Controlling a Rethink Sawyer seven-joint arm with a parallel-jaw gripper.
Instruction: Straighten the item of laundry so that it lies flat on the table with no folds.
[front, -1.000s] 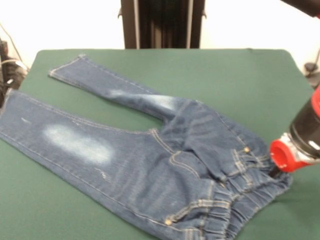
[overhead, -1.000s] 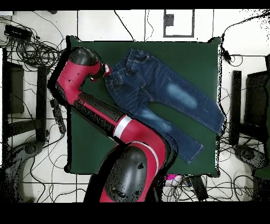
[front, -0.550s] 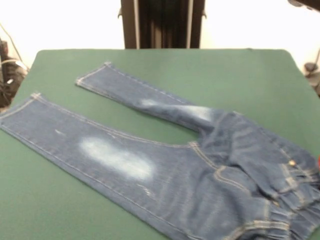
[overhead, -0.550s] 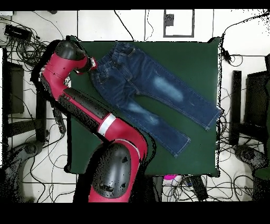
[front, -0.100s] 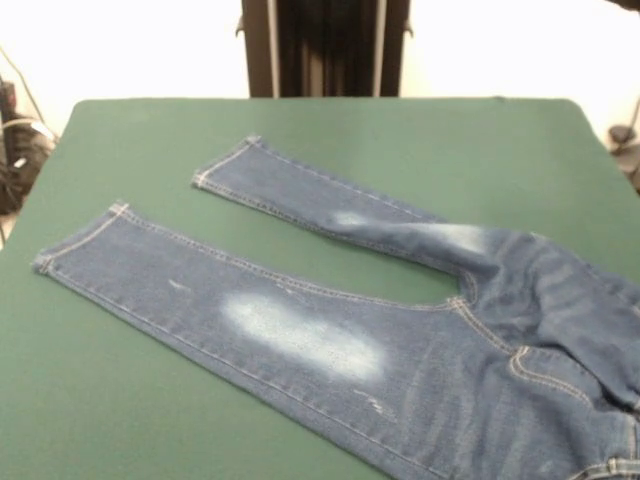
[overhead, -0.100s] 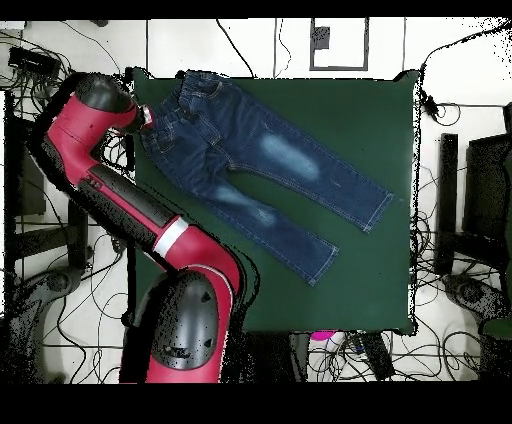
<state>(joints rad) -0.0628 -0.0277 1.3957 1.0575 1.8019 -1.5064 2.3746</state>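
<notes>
The item of laundry, a pair of blue jeans (front, -0.100s: 300, 340) with faded whitish patches, lies on the green table (front, -0.100s: 400, 140). In the front view its two legs point left and apart, and its waistband runs out of the picture at the right. In the overhead view the jeans (overhead, -0.100s: 260, 165) stretch from the table's (overhead, -0.100s: 370, 270) upper left corner down to the right. My gripper (overhead, -0.100s: 149, 119) is at the waistband by the table's left edge, shut on the denim. The seat still shows creases. The front view does not show the gripper.
In the overhead view my red arm (overhead, -0.100s: 120, 190) runs along the table's left edge. Cables and black equipment (overhead, -0.100s: 60, 100) lie on the floor around the table. The waistband reaches the table's edge.
The gripper has dragged the jeans by the waistband toward the table's edge: leftward overhead, rightward in the front view. The legs followed and lie straighter. The gripper left the front view.
</notes>
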